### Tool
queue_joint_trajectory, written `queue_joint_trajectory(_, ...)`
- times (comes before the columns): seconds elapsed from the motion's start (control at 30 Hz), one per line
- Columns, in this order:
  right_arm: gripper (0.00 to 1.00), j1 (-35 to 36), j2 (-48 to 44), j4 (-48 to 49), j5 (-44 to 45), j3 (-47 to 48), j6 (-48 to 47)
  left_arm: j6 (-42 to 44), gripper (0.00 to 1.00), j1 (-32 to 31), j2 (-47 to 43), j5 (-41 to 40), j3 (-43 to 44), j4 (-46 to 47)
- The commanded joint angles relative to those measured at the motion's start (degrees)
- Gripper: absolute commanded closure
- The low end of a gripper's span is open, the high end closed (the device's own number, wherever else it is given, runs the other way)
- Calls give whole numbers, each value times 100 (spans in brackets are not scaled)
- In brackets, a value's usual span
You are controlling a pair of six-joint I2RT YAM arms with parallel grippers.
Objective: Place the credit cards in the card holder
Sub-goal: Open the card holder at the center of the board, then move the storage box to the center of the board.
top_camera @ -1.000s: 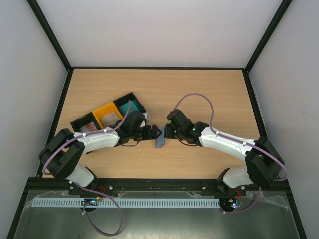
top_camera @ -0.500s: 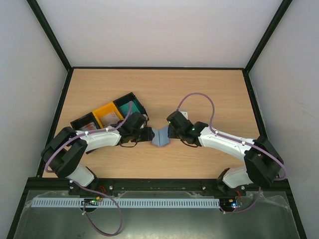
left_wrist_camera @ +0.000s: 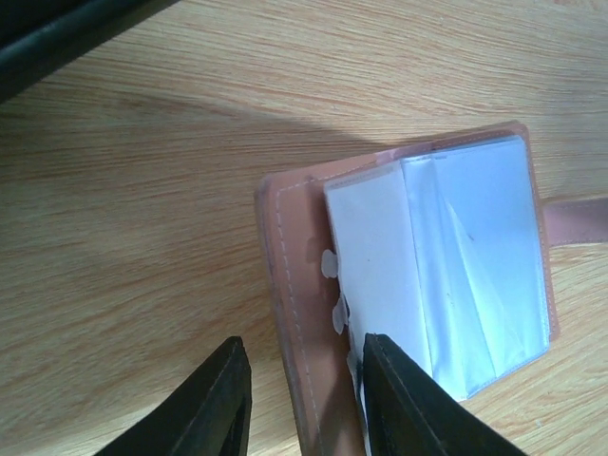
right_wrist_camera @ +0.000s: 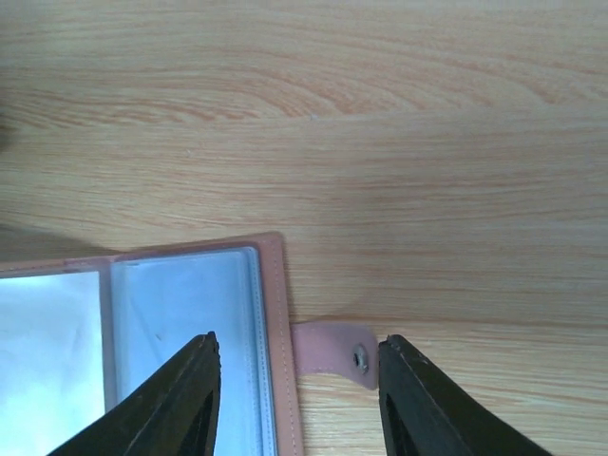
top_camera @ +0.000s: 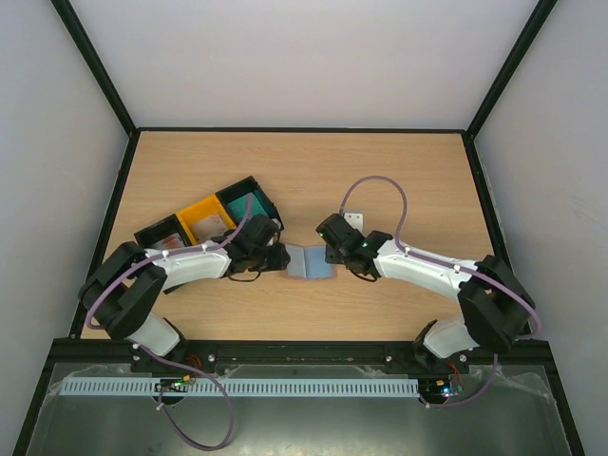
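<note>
The card holder (top_camera: 311, 262) lies opened flat on the table between my two grippers, its clear sleeves facing up (left_wrist_camera: 427, 275). My left gripper (top_camera: 282, 258) is at its left side. The jaws straddle the stitched pink left cover (left_wrist_camera: 304, 342), and a gap shows beside the left finger. My right gripper (top_camera: 330, 255) is open over the holder's right edge (right_wrist_camera: 275, 361), and the snap tab (right_wrist_camera: 332, 350) lies between its fingers. Credit cards sit in the trays: red-and-white (top_camera: 166, 242), pale (top_camera: 213, 226) and teal (top_camera: 247, 205).
A row of three open trays, black (top_camera: 152, 231), yellow (top_camera: 198, 206) and black (top_camera: 258, 184), stands just behind my left arm. A small pale rectangular thing (top_camera: 353, 218) is part of my right gripper. Black frame rails border the table.
The holder went from standing folded on edge to lying open flat. My right gripper opened and let go of it. My left jaws narrowed around the left cover.
</note>
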Motion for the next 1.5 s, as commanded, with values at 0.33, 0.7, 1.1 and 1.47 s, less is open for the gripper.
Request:
queue_joint_trajectory(0.33, 56, -4, 203, 519, -1205, 430, -428, -26, 65, 36, 108, 126, 21, 78)
queue_joint_trajectory(0.7, 53, 352, 1214, 473, -1203, 777, -676, 2, 40, 182, -1046, -432, 39, -672)
queue_joint_trajectory(1.1, 49, 794, 2019, 31, -409, 1222, -703, -81, 26, 1071, -2316, -1148, -17, -1926)
queue_joint_trajectory(1.47, 40, 813, 2354, -194, -197, 1395, -728, -648, 10, 1830, -3211, -1694, -172, -3073)
